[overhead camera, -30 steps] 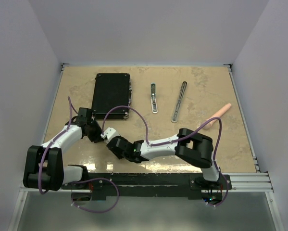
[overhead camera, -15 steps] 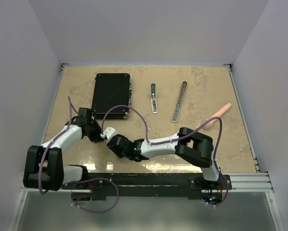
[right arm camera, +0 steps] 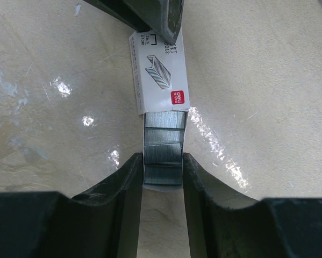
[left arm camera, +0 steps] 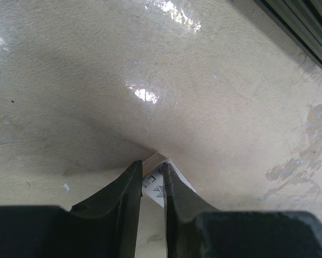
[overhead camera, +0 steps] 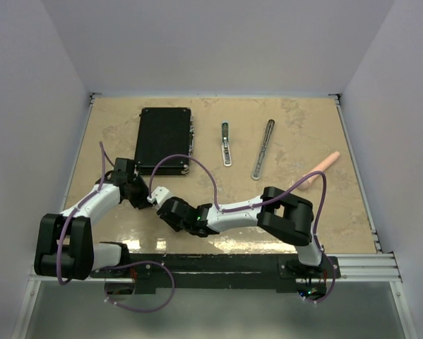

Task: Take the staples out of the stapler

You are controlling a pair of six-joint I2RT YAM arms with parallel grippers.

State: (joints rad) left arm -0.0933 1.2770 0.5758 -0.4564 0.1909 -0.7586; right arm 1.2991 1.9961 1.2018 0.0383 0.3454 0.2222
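Note:
The stapler lies apart at the back of the table as two slim silver bars, one dark-tipped (overhead camera: 227, 145), the other (overhead camera: 263, 150). Both grippers meet near the front left over a small white staple box (right arm camera: 158, 72). My left gripper (left arm camera: 152, 171) is shut on one end of that box (left arm camera: 154, 184). Silvery ribbed staples (right arm camera: 162, 145) stick out of the box's other end in a white tray. My right gripper (right arm camera: 162, 160) is shut on the sides of that tray of staples. From above, the box (overhead camera: 159, 193) sits between the left gripper (overhead camera: 147, 200) and the right gripper (overhead camera: 170, 210).
A big flat black case (overhead camera: 164, 140) lies at the back left, just beyond the left arm. A pinkish cylinder (overhead camera: 318, 171) rests at the right. Purple cables loop over both arms. Walls close in the table on three sides.
Hardly anything: the right gripper has closed a touch. The left arm, the stapler bars and the case have not moved.

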